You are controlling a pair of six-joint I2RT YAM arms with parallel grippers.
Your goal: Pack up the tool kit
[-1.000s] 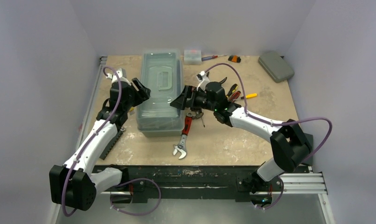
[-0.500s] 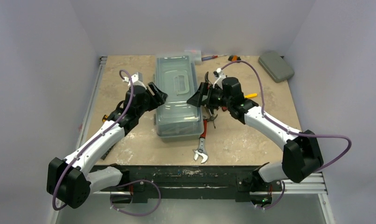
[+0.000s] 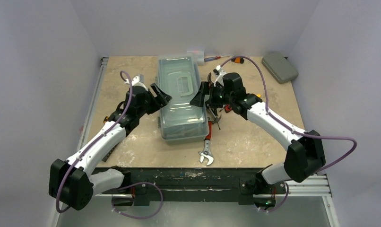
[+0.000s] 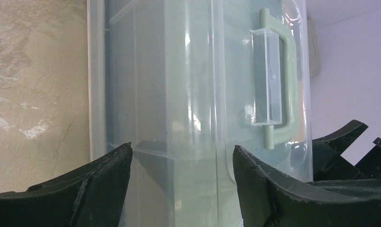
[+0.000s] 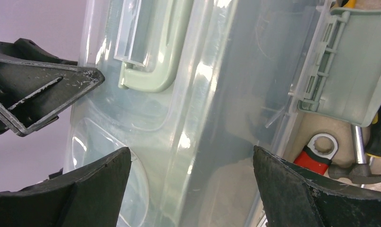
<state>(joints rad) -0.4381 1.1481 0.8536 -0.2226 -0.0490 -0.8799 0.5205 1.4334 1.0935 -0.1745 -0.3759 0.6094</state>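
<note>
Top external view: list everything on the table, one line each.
toolbox: one, grey-green, translucent lid, table centre
wrench: one, red handle, by the toolbox's near right corner
other hand tools: several, dark, under the right arm
screwdriver: one, reddish, far edge
small box: one, whitish, behind the toolbox
flat case: one, grey, far right corner
left end effector: one, black, open, left of toolbox
right end effector: one, black, open, right of toolbox
</note>
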